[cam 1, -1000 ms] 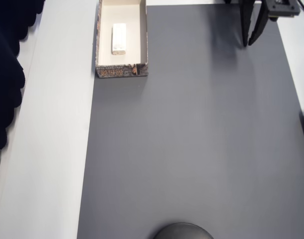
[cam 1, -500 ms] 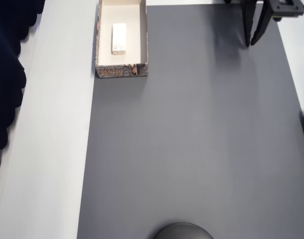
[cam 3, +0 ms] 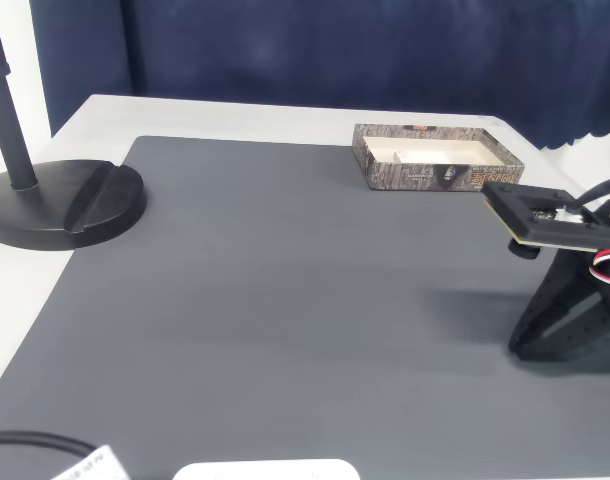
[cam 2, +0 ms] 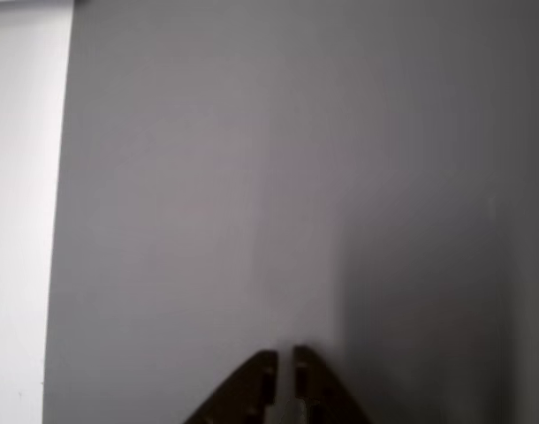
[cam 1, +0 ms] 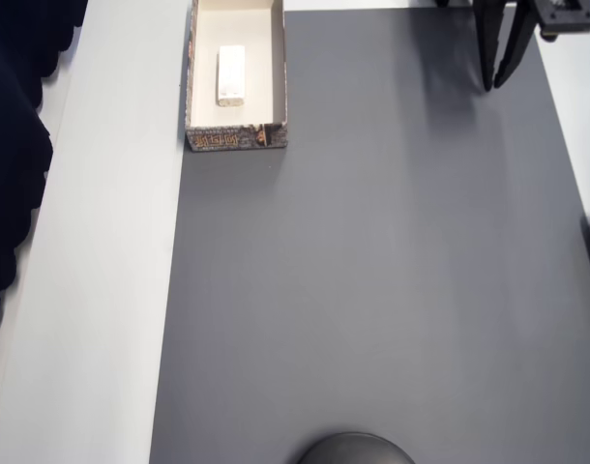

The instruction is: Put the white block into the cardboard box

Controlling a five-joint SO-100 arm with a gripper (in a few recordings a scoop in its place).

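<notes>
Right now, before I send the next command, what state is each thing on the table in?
white block: lying flat inside the box, free of the tool.
cardboard box: open-topped, upright at the mat's edge, holding the block.
tool: empty, fingers nearly together with a thin gap in the wrist view, over the mat away from the box.
grey mat: flat on the table.
black stand base: resting at the mat's edge.

**Surfaces & finishes**

Grey mat [cam 1: 372,290]: matt, fine ribbed texture, looks rubbery. Table [cam 1: 111,290]: smooth pale, low sheen. Cardboard box [cam 1: 280,77]: plain matt cream card inside, printed outer walls. White block [cam 1: 231,73]: smooth, matt. Gripper [cam 1: 500,85]: black matt plastic. Stand base [cam 3: 65,205]: black, slight sheen. Backdrop curtain [cam 3: 335,50]: dark blue cloth.
</notes>
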